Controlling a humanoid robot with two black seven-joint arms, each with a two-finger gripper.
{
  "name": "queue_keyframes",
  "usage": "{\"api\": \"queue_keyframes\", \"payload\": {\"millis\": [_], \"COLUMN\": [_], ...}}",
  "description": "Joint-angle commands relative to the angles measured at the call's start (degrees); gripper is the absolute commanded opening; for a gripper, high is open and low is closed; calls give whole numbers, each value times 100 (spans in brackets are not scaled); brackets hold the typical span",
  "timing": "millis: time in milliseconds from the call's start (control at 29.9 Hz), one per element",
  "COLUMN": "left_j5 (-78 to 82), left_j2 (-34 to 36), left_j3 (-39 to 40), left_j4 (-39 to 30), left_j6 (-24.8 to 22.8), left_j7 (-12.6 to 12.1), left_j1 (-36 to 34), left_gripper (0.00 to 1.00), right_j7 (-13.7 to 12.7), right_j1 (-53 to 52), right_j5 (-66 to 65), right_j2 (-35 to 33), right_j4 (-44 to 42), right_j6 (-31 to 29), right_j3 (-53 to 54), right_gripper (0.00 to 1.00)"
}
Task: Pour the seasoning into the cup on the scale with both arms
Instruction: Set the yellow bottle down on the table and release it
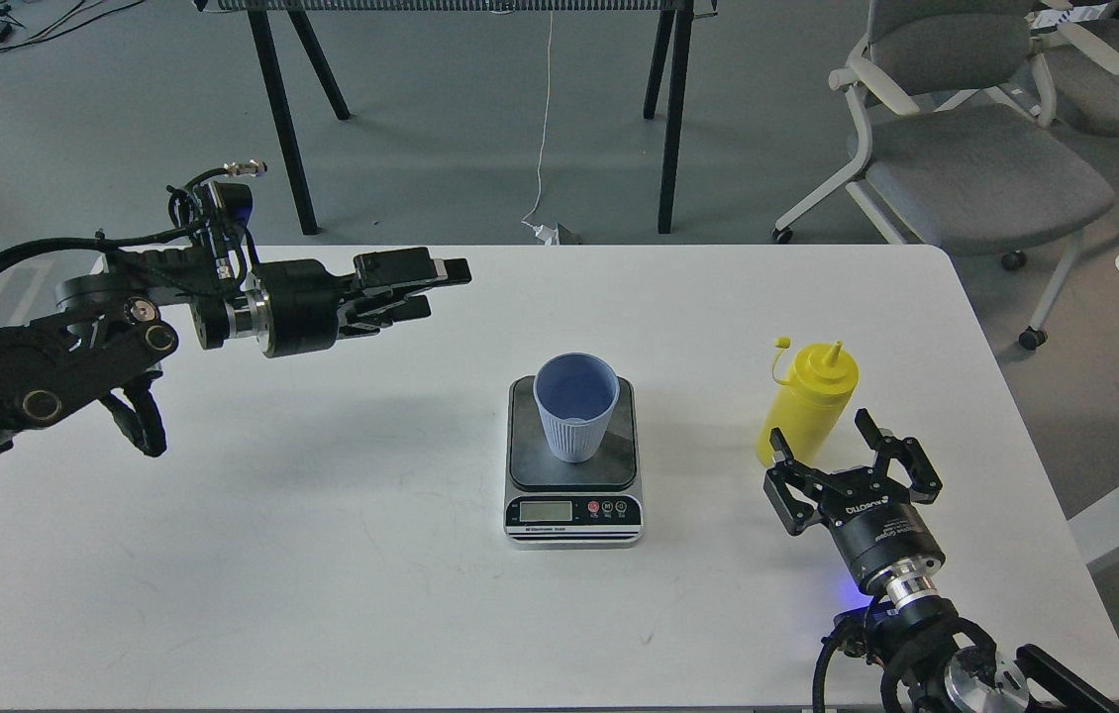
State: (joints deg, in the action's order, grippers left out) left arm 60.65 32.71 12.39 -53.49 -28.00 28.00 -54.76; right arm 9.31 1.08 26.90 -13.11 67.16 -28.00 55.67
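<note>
While nothing is held yet, the scene reads:
Cup [576, 406]: upright on scale [573, 495], table centre.
Bottle [807, 401]: upright, 3 o'clock of cup.
Right gripper [829, 443]: open, just in front of bottle.
Left gripper [426, 289]: fingers wide open, empty, 10 o'clock.
Risk: an off-centre grip could topple the bottle.

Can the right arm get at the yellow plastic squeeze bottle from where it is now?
Probably yes. The right gripper sits just in front of the yellow plastic squeeze bottle, jaws spread wide toward it, and nothing stands between them.
</note>
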Motion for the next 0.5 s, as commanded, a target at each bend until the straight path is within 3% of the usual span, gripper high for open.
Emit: {"api": "queue_keyframes", "payload": {"millis": [0,301,468], "left_j5": [0,-9,-18], "left_j2": [25,25,34], "left_j3": [0,9,35], "left_j4": [5,-4,5], "left_j6": [0,0,0], "left_j7": [0,0,0], "left_j1": [0,0,0], "left_gripper": [100,100,100], "right_j7": [9,62,62], "right_j1": [322,1420,1966], "right_j5": [-36,-36,-36], "right_j2": [-95,-595,-1481], "right_j4": [305,1228,1589], "right_j6": [0,0,0], "right_j3": [-47,154,875], "right_gripper": [95,95,95]}}
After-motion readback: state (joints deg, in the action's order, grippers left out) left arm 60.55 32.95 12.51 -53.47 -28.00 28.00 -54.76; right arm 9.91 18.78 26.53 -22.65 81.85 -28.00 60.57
